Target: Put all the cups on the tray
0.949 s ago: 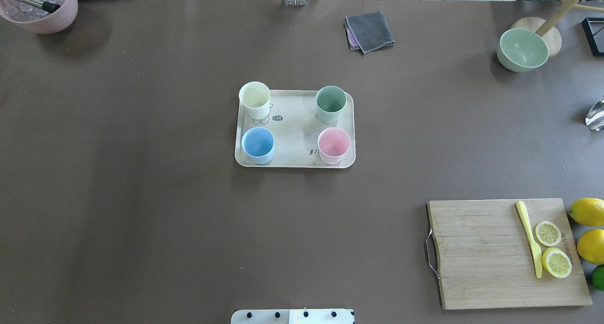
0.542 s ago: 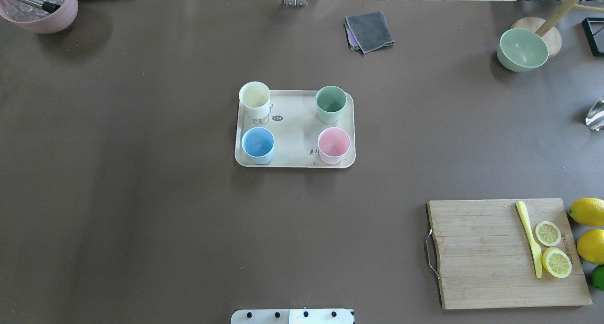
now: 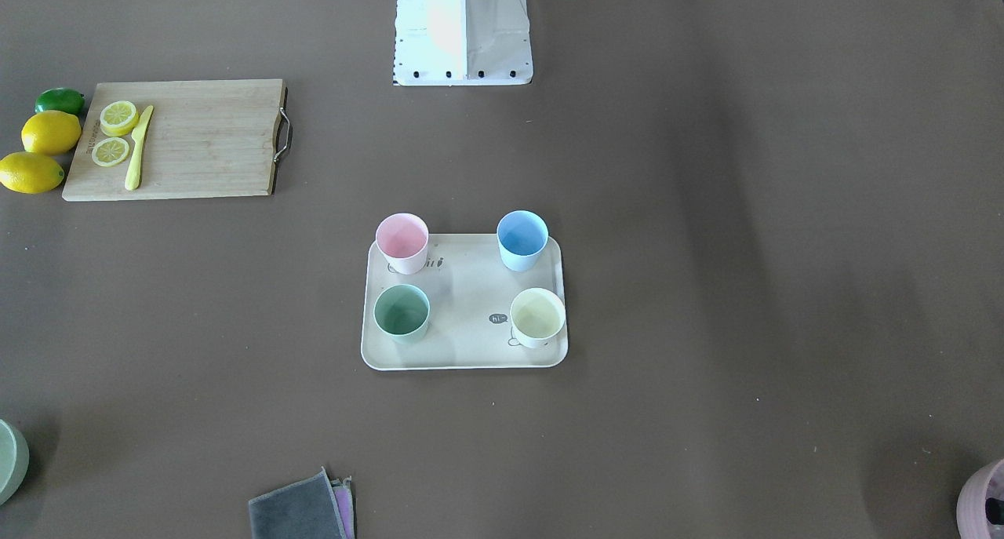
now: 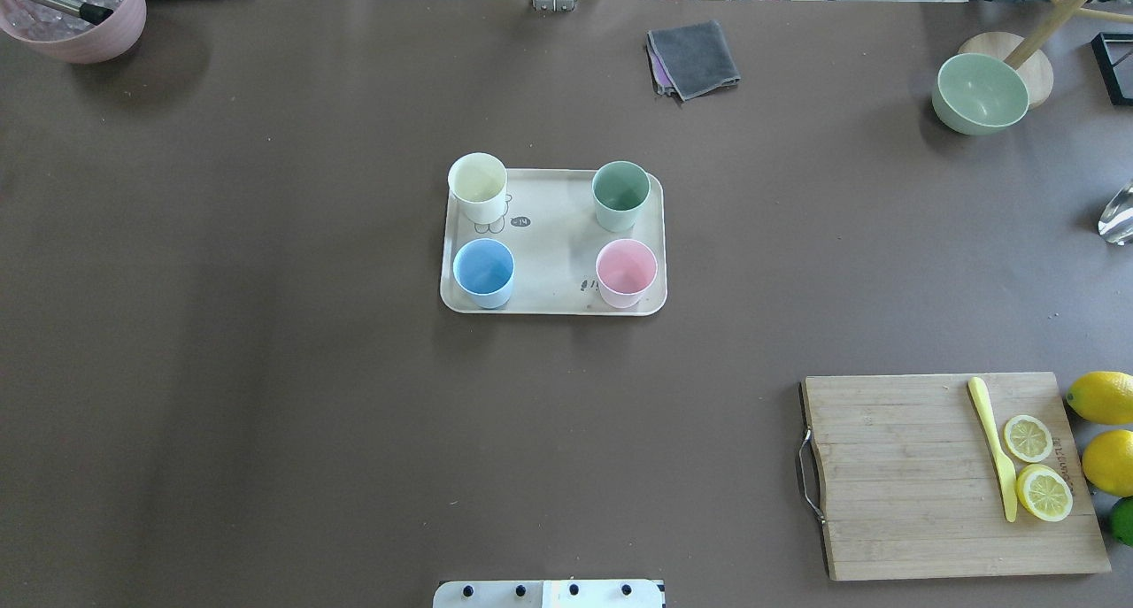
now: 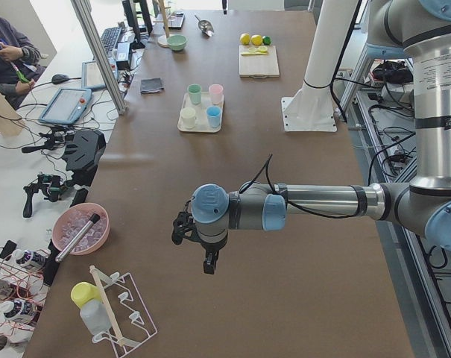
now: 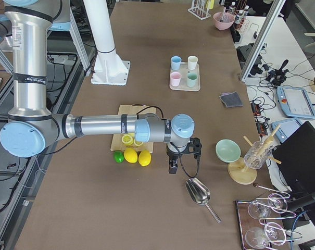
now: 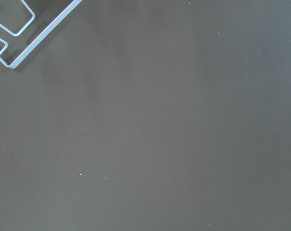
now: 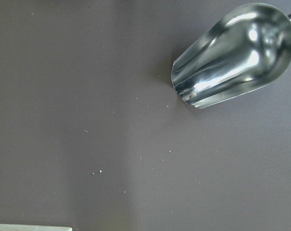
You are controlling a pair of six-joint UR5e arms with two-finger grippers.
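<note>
cream cup (image 4: 478,188) partly hides rabbit drawing (image 4: 489,227) on tray (image 4: 553,272).

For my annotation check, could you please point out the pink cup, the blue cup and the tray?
pink cup (image 4: 626,269): overhead exterior view, its inner bottom.
blue cup (image 4: 483,269): overhead exterior view, its inner bottom.
tray (image 4: 553,258): overhead exterior view, bare middle of its floor.

Bright, even, diffuse light, no hard shadows. Under the tray (image 4: 553,267) just a thin soft shadow on its robot-side edge; cups (image 4: 483,273) leave faint smudges on it. Front-facing view: broad soft dark bands on the table (image 3: 745,209) off the tray's robot-left side, and the robot base (image 3: 461,29) beyond the tray is blown out white. Strong glare on the scoop (image 8: 234,55). Left wrist view flat, low contrast. All sharp.
</note>
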